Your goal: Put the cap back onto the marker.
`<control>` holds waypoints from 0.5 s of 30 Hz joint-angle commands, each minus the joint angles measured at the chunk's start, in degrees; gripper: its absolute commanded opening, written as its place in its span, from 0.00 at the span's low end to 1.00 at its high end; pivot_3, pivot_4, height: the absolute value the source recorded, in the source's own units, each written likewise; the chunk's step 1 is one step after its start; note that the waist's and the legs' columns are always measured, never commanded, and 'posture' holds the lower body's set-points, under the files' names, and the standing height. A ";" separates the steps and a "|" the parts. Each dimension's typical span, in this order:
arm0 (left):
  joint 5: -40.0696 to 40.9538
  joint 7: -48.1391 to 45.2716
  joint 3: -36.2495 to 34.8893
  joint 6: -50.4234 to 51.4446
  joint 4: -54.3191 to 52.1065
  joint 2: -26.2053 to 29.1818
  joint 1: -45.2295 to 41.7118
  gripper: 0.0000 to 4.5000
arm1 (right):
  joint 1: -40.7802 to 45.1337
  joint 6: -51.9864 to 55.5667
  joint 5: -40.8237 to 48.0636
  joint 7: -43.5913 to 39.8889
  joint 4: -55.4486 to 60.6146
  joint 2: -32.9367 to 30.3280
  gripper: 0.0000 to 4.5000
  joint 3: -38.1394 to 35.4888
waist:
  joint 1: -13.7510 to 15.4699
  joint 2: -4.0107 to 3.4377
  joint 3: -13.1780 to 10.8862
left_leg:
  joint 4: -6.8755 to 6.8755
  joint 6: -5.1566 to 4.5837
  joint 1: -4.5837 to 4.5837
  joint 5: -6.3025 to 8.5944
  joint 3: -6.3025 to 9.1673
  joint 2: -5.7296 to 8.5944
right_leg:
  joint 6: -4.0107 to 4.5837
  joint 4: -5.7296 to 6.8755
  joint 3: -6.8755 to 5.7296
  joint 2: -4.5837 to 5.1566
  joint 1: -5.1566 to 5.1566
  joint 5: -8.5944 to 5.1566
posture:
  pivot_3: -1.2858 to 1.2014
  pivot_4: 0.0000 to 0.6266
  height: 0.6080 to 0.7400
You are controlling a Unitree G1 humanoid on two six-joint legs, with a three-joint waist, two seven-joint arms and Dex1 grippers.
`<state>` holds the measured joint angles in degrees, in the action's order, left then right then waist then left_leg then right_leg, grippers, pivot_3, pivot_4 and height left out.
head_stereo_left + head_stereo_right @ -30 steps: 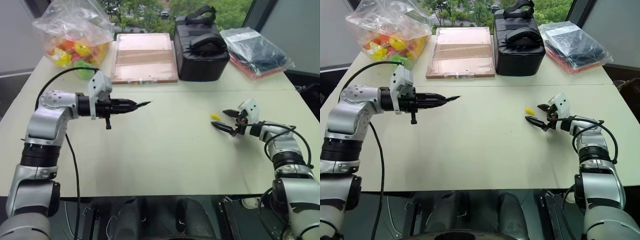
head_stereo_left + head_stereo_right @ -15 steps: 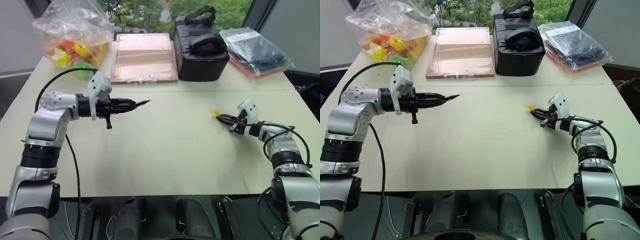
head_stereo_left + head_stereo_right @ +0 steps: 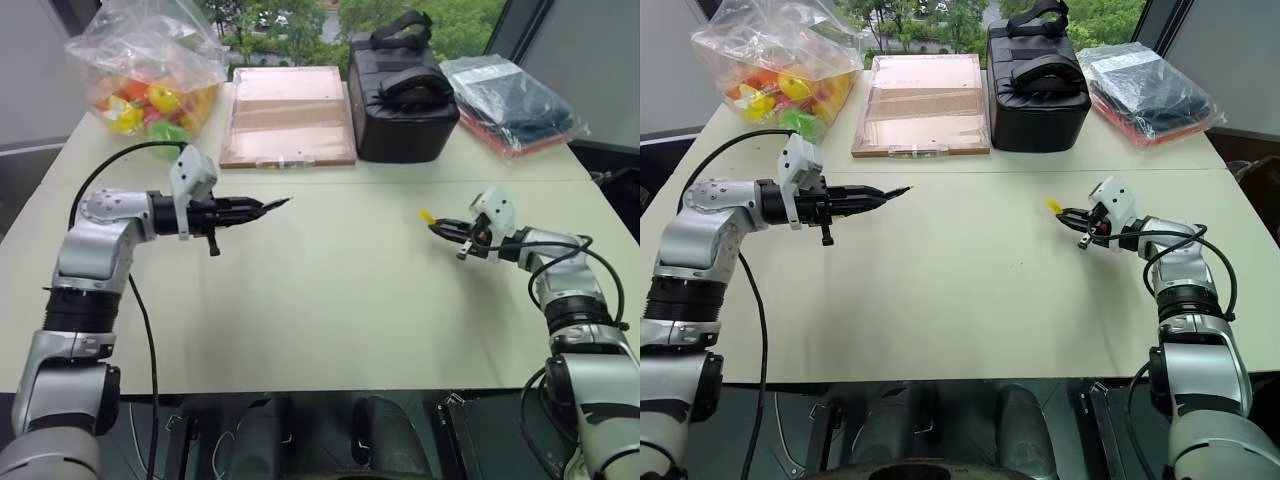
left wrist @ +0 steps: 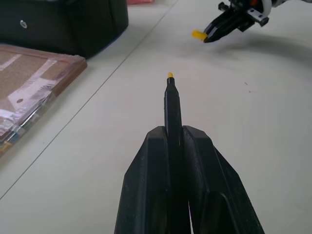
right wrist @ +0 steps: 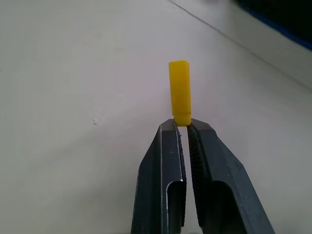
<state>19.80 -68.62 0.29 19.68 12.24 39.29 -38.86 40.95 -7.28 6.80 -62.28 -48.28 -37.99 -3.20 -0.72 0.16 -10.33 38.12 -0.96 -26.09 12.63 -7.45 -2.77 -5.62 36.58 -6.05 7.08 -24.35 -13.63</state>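
The left gripper (image 3: pixel 258 207) is clamping the marker (image 4: pixel 171 105) above the table (image 3: pixel 330 300) toward its left edge, yellow tip pointing right. The right gripper (image 3: pixel 438 226) is pinching the cap (image 5: pixel 180 99) by one end, holding it off the surface nearer the right edge, well apart from the marker's tip.

Open tabletop (image 3: pixel 330 300) lies between my left gripper (image 3: pixel 262 206) and my right gripper (image 3: pixel 440 228): bare surface across the middle and all along the near edge. The clutter keeps to the far edge: toy bag (image 3: pixel 145 70) at the far-left corner, flat brown board (image 3: pixel 288 115), black case (image 3: pixel 402 95), plastic packet (image 3: pixel 512 105) at the far-right corner.
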 commanded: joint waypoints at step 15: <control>-0.40 1.63 -0.92 -1.80 -1.13 -0.61 1.09 0.00 | 0.26 6.94 2.84 -2.79 -0.45 0.73 0.46 -1.04 | -0.12 0.00 0.00 | 0.00 0.00 0.00 0.00 -0.01 0.00 | 0.00 0.03 0.00 0.00 -0.01 0.00 | 0.52 0.24 1.00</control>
<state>19.23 -67.35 0.41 18.39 12.82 38.26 -37.81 39.51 -0.41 7.90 -65.96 -47.79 -37.47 -2.00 -0.84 0.16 -10.33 38.13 -0.96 -26.09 12.63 -7.46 -2.77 -5.62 36.60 -6.05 7.08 -24.35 -13.62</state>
